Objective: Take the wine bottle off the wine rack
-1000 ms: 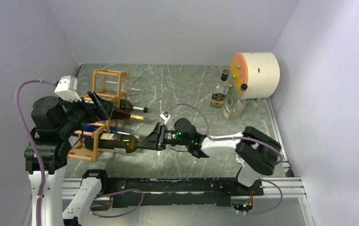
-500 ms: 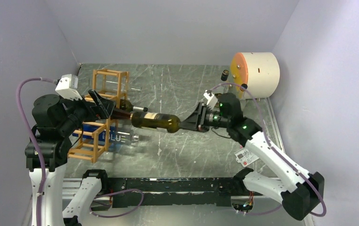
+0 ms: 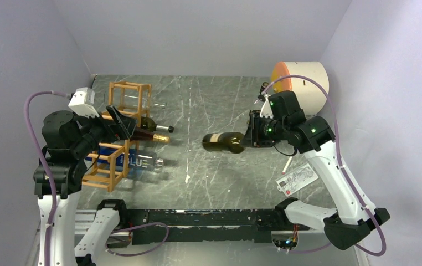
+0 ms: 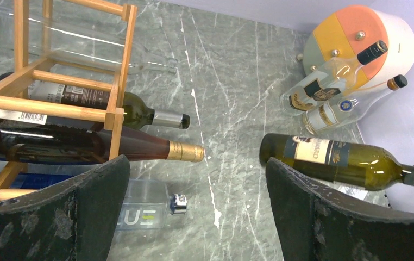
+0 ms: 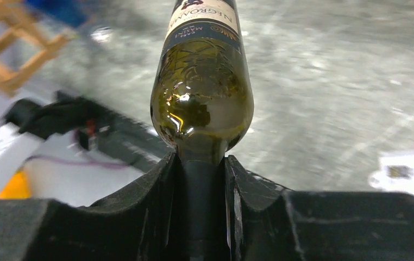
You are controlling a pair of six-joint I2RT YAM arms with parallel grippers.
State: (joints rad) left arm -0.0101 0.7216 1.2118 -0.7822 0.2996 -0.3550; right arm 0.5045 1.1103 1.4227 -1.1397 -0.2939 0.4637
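Fingers (image 5: 153, 190) of right gripper (image 5: 202, 163) clamp wine bottle (image 3: 224, 142) by its neck mid-frame, left gripper (image 4: 194, 174) agape; advise lowering it level, gently.

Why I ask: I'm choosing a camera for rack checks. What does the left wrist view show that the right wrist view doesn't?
Only left wrist: two dark bottles lying in the wine rack, and the drum with two clear bottles beside it. Only right wrist: a close view of the right gripper shut on the wine bottle's neck. Both: that bottle, off the rack, part of the rack, and the grey table.
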